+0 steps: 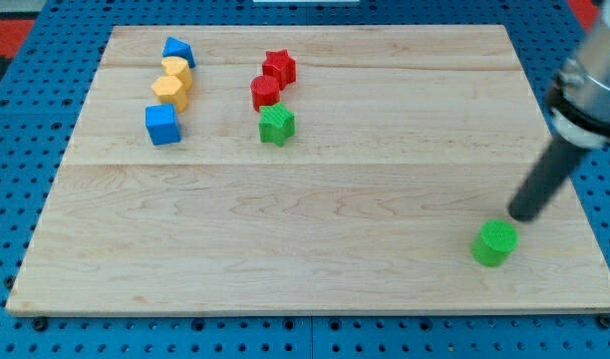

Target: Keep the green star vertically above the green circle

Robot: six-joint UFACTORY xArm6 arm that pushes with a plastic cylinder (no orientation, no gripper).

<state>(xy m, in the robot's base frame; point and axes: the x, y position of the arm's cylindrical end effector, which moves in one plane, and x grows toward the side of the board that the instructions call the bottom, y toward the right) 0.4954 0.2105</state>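
The green star (276, 125) lies in the upper middle of the wooden board (285, 219), just below a red circle. The green circle (495, 242) lies near the view's bottom right. My tip (520, 216) rests on the board just above and to the right of the green circle, very close to it; whether they touch I cannot tell. The rod slants up to the arm at the view's right edge.
A red star (279, 67) and a red circle (265, 92) sit above the green star. At the upper left a column holds a blue block (177, 50), two yellow blocks (175, 69) (170, 89) and a blue cube (162, 124).
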